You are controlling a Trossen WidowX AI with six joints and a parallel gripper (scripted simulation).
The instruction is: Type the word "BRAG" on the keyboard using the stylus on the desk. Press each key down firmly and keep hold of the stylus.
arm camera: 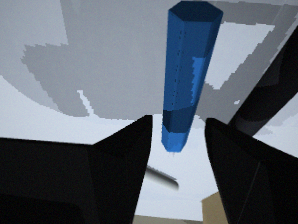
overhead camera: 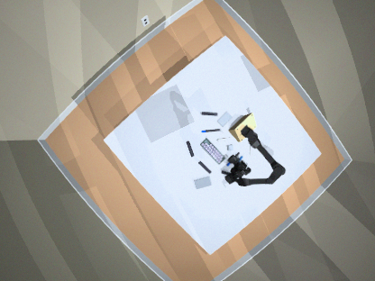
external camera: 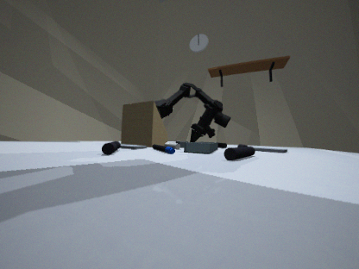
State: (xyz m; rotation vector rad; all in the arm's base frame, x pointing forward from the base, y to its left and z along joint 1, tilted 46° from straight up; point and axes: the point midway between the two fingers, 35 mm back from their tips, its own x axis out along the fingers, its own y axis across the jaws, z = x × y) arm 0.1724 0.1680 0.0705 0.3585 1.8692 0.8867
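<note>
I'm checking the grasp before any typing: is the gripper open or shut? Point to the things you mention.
Open: in the wrist view the gripper's (overhead camera: 238,161) (external camera: 193,140) (arm camera: 179,121) tips stand apart, with a gap beside the blue pen (arm camera: 187,75).

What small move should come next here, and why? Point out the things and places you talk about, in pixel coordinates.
Probably ease the gripper (overhead camera: 233,162) (external camera: 193,139) (arm camera: 178,123) slightly along the blue hexagonal rod (arm camera: 186,75), likely the stylus, before closing. In the wrist view the jaws stand apart, gaps show on both sides of the rod, and just its near end lies between the fingertips.
</note>
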